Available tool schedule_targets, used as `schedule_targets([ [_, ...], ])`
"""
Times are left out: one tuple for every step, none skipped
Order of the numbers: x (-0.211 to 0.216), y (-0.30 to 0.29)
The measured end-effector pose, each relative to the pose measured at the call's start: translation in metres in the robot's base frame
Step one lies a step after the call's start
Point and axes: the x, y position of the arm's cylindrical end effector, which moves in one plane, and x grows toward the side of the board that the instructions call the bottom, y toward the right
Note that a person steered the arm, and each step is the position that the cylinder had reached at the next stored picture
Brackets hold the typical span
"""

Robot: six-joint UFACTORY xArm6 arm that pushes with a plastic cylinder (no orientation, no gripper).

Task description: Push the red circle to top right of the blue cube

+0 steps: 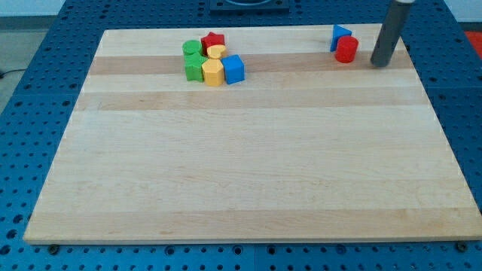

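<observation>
While touching nothing, my tip (381,64) stands just right of red circle (346,50), blue cube (234,68) well left.

Single camera, high at the view's bottom edge, angled down, mid-distance, whole wooden board (248,173) in frame.

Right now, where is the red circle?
The red circle sits near the board's top right, touching the blue triangle just above-left of it, with my tip close on its right.
</observation>
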Motion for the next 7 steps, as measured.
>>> schedule_targets([
  [-0.021,-0.008],
  [-0.028,-0.032],
  [-0.015,-0.090],
  [-0.009,-0.132],
  [-0.008,-0.137],
  [-0.006,-0.130],
  [-0.006,-0.142],
])
